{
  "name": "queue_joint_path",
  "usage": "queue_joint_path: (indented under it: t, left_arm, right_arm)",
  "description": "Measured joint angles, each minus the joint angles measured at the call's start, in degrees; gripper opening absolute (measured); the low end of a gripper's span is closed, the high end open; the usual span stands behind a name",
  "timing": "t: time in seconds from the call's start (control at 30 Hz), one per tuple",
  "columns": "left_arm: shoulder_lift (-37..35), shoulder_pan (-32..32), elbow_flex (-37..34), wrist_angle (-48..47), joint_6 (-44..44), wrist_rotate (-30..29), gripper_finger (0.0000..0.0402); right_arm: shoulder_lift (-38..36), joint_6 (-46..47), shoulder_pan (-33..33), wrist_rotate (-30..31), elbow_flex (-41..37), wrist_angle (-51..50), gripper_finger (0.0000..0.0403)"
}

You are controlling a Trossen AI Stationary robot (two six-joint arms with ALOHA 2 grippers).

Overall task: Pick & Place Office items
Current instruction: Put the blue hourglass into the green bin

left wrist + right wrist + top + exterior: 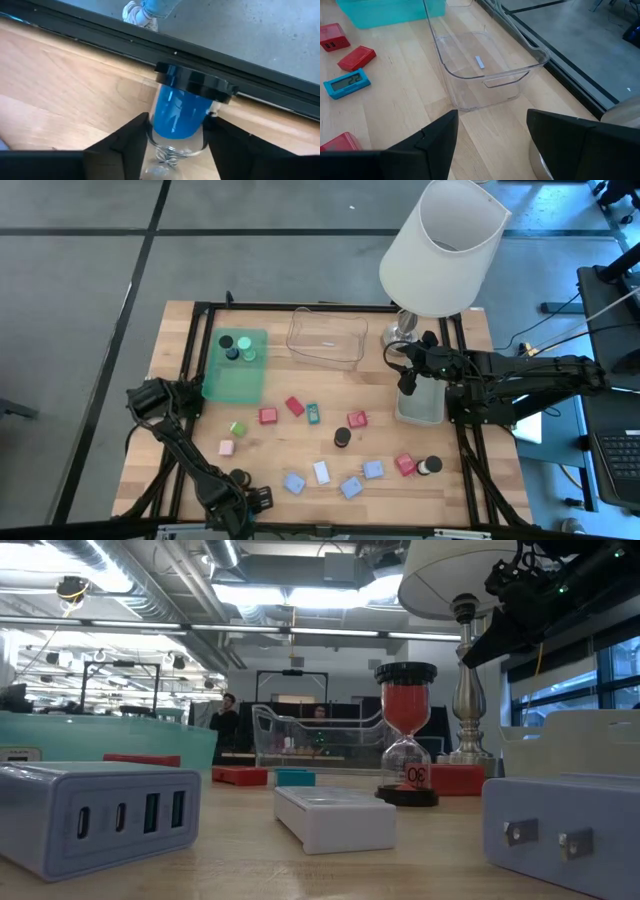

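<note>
The left tool at the surface's near edge is closing on a blue sand timer with black caps and a clear glass waist. The right tool, half open and empty, hovers over the grey tray beside the lamp.

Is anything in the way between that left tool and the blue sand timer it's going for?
Nothing visible. In the left wrist view the blue sand timer sits directly in front of the left tool, by the edge of the table, with only bare wood beside it. The right tool waits at the grey tray.
</note>
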Motion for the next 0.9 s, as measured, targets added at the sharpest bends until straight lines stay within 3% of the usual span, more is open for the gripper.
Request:
queue_joint_path:
  t: [0.13,0.23,0.67,0.9]
  left_arm:
    - [-0.05,-0.02,0.00,0.22,-3.42,-2.52,0.0167]
    - [-0.81,0.08,-0.13,0.69,-5.32,-8.13,0.0167]
    - [-13.39,4.33,-0.13,8.05,-9.18,-48.40,0.0169]
    - [-16.95,11.43,-0.13,10.12,-19.83,-53.50,0.0169]
  right_arm:
    - [0.01,0.00,0.00,-0.01,0.00,0.00,0.0242]
    - [0.01,0.00,0.00,0.00,0.00,0.01,0.0242]
    - [0.01,0.00,0.00,0.00,0.00,0.01,0.0242]
    - [0.01,0.00,-0.02,0.00,0.00,0.01,0.0242]
